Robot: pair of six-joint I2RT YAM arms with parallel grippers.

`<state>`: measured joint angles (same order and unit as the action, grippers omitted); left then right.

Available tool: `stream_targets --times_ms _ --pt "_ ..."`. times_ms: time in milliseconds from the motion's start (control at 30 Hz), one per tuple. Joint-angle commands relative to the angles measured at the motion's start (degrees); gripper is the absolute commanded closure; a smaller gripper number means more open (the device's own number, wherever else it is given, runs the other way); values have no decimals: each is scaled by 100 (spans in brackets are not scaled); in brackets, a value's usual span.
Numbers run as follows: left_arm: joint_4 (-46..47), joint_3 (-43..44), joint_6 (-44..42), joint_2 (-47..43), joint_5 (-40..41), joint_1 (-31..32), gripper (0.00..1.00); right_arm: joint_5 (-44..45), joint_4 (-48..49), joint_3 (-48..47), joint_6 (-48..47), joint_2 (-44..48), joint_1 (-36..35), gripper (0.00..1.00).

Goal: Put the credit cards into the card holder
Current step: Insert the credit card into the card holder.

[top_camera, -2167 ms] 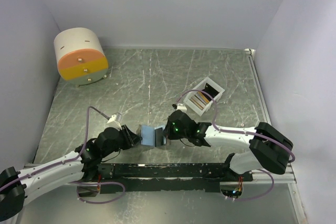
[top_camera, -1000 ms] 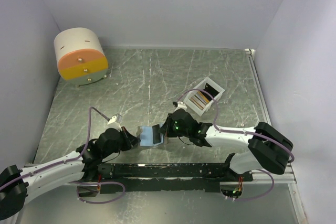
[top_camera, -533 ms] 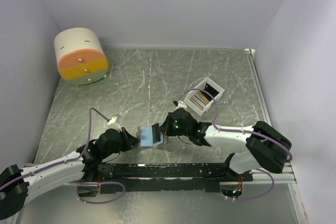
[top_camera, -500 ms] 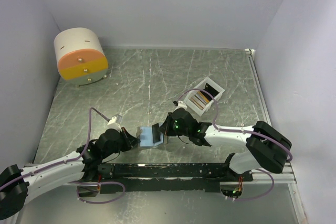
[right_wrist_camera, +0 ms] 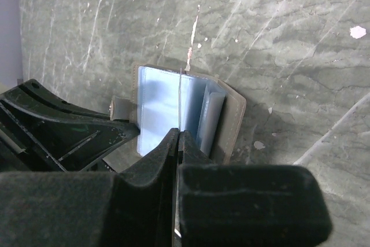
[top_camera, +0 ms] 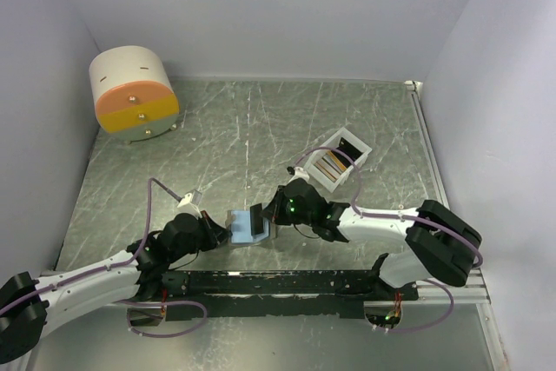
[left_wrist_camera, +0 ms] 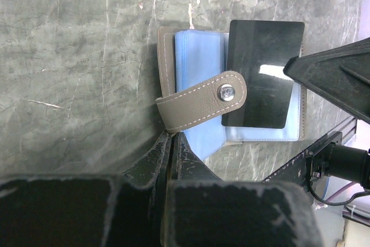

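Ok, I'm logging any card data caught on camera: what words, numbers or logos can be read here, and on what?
None can be read. The black card shows only glare, the card holder and its snap tab are plain, the cards in the white tray are too small, and the drum shows no label.

Camera placement: one overhead, two on the wrists.
Top camera looked down from behind the arm bases, distant, taking in the whole table (top_camera: pixel 261 128). Wrist cameras sat close behind the left gripper (left_wrist_camera: pixel 171 136) and right gripper (right_wrist_camera: pixel 177 134), low, facing each other. All three shared the card holder (top_camera: pixel 246 226); the card (left_wrist_camera: pixel 263 85) showed flat from the left, edge-on from the right.
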<state>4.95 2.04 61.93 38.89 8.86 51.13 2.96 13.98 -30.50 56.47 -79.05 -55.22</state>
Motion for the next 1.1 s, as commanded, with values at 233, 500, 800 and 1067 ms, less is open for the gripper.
stream_targets --times_ms 233,500,800,1067 --pt "164 -104 37 10 36 22 93 189 243 229 105 -223 17 100" --pt "159 -116 75 31 45 20 93 251 293 366 10 -304 19 100" --pt "162 -135 126 17 80 19 93 280 526 650 150 -317 20 100" --pt "198 -111 126 107 72 20 93 258 603 708 128 -372 9 100"
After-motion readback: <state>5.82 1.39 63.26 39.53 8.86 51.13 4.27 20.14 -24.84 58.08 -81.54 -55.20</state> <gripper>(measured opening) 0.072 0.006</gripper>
